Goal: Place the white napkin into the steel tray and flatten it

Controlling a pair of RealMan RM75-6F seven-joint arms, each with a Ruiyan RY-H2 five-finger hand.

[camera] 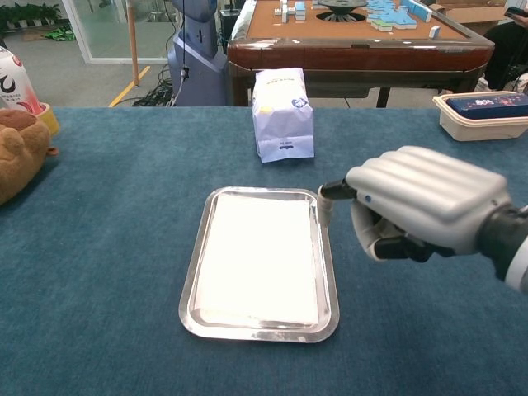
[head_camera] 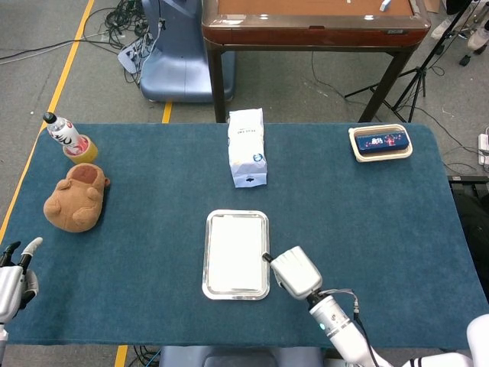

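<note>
White napkin (camera: 257, 257) lies flat inside the rectangular steel tray (camera: 192, 280) on the blue-covered counter (camera: 107, 247).
Right hand (camera: 417, 202) hovers beside the tray's right rim, fingers curled, holding nothing; left hand (head_camera: 14, 277) hovers open at the near-left edge.

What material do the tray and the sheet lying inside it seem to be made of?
Tray: probably polished steel, since its rim is silvery and reflective. Napkin: likely soft paper or thin cloth, matte white and lying flat; which one cannot be told.
</note>
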